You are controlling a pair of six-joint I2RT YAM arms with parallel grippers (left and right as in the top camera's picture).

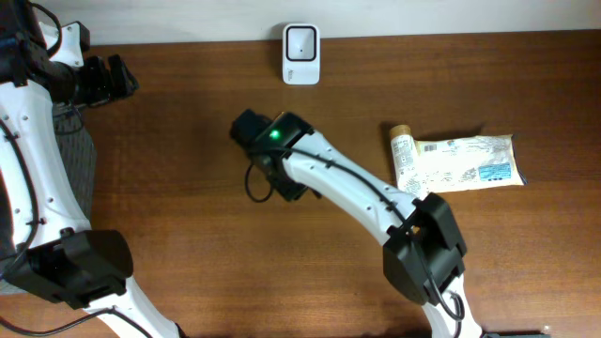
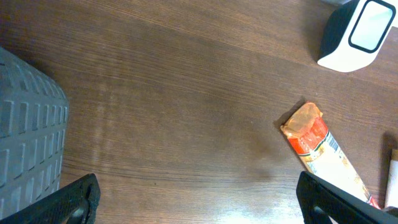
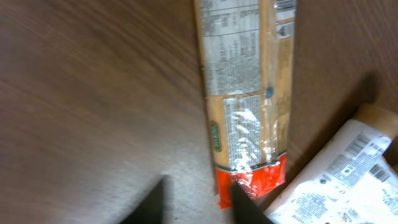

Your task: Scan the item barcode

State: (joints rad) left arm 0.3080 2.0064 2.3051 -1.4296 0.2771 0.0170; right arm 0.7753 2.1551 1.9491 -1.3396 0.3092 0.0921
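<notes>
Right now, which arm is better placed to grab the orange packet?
Right. The right claw hangs just over the orange packet; the left claw is off beside the grey bin.

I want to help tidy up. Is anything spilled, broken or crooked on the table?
Nothing is spilled or broken. The long packet lies flat on the table; only its red end looks a bit crinkled. The white bag beside it and the scanner look fine.

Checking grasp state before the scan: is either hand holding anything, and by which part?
Nothing held. Right hand is open above the red end of the long packet; left hand open, empty.
</notes>
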